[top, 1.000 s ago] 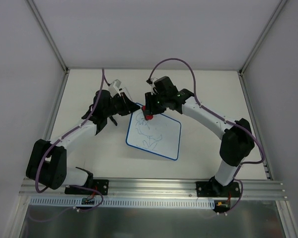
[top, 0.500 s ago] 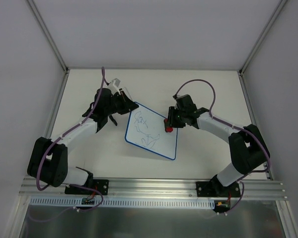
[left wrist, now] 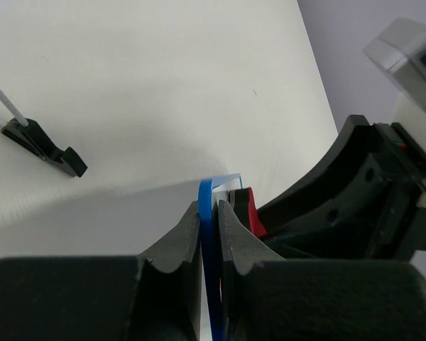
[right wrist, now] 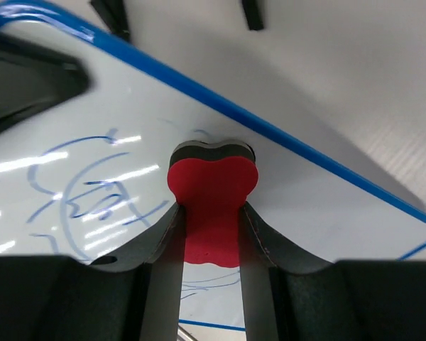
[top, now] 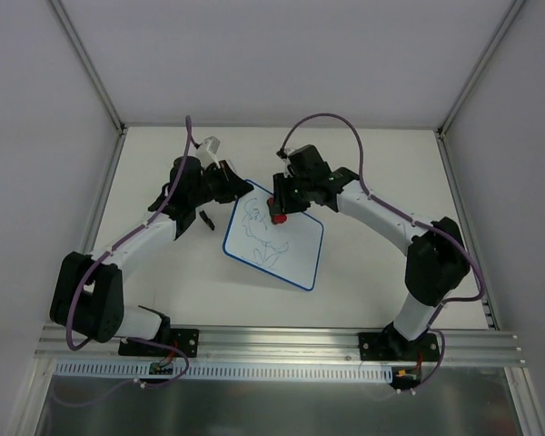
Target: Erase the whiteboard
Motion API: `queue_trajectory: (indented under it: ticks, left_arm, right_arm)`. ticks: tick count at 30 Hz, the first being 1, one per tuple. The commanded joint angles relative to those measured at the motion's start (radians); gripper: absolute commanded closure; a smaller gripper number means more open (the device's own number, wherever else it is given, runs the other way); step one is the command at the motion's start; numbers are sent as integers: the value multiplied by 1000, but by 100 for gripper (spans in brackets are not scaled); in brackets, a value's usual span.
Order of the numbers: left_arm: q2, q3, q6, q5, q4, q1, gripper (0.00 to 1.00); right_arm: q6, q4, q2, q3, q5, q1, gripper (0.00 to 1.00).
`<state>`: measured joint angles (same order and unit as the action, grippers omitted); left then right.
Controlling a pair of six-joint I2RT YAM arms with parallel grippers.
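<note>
Whiteboard (top: pixel 295 259): is being held up off the table (top: pixel 381 272), tilted, between the two arms, with its far-left corner pointing at the left arm. Its sides are looking nearly equal from above, so its long axis is hard to call.
Blue scribbles (top: pixel 259 238): are covering the left and middle of the board. The strip along the far-right rim is showing plain white in the right wrist view.
Red eraser (right wrist: pixel 211 186): is pressing flat on the board just inside the far rim, at the far edge of the ink.
Right gripper (top: pixel 278 214): is clamping the eraser by its narrow waist, fingers closed snugly on both sides.
Left gripper (left wrist: pixel 208 213): is pinching the board's blue rim at the far-left corner, jaws nearly together on the thin edge, apparently steadying it.
Deciding relation: the remaining ink is lying toward the robot and to the left of the eraser, so the next strokes are probably heading that way, towards the left gripper's corner.
Nearer arm: the right one is already working on the board, while the left is only holding its corner.
Black clip (left wrist: pixel 42 145): is lying loose on the table, well apart from the board.
Containers: none are showing in any view.
</note>
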<state>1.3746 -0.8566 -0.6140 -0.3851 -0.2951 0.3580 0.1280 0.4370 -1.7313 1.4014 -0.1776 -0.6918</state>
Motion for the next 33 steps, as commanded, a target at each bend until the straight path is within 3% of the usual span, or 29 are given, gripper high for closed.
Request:
queue_trajectory:
  ticks: [1,7,11,19,24,30,33]
  left_arm:
    - [-39,-68,149,-144,-191,36,100]
    - [-25,-85,164,-175,-190,36,100]
    - [-32,-84,175,-163,-188,36,100]
    - [-31,-91,172,-153,-185,36,100]
    - [-29,-96,175,-158,-184,36,100]
    - [-32,-91,172,-166,-185,36,100]
    - [-39,-85,171,-166,-184,36,100]
  right_arm:
    - [-31,66,-57,85,-108,-71,100]
    - [-48,78,-63,148,-88,-106,100]
    - [-24,59,-56,88,-25,-83,100]
    - [68,-234,73,-370,45,55,100]
    - [101,-343,111,-493,64,57,100]
    - [96,-342,90,-401,30,26,100]
    - [78,-298,55,-276,10,-14,100]
